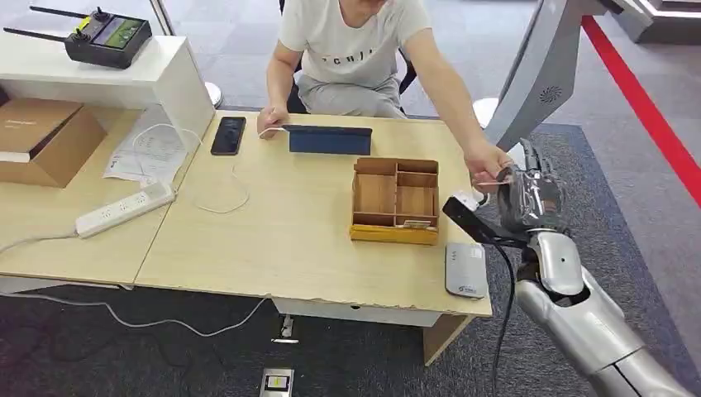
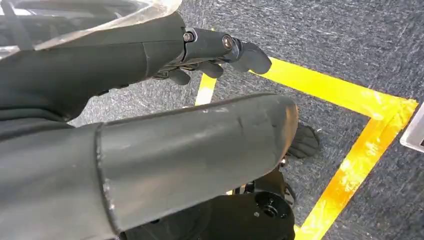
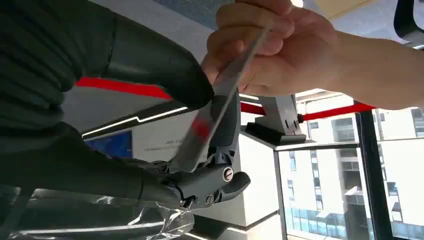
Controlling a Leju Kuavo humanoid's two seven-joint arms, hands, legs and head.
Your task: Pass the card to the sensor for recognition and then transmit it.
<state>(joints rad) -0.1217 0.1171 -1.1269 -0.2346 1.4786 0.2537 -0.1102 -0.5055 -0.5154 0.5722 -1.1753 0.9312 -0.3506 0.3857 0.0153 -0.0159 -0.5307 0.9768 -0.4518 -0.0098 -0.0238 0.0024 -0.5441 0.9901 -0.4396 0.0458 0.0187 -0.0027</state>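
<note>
My right hand [image 1: 533, 194] is raised just past the table's right edge and pinches a thin card [image 1: 493, 179]. A seated person's hand [image 1: 486, 161] reaches across and grips the card's other end. In the right wrist view the card [image 3: 220, 100] appears edge-on, with a red mark, between my thumb [image 3: 165, 70] and fingers [image 3: 225, 130], and the person's hand [image 3: 280, 45] closes on its far end. The grey card sensor [image 1: 465, 270] lies flat at the table's front right corner. My left hand [image 2: 215, 50] hangs beside my body over the carpet, holding nothing, its fingers loosely apart.
A wooden compartment box [image 1: 395, 200] stands left of the sensor. A blue tablet [image 1: 329, 139], a black phone [image 1: 228, 135], a power strip [image 1: 124, 208] and cables lie further left. A grey stand [image 1: 537, 74] rises behind my right hand. Yellow floor tape [image 2: 345, 95] marks the carpet.
</note>
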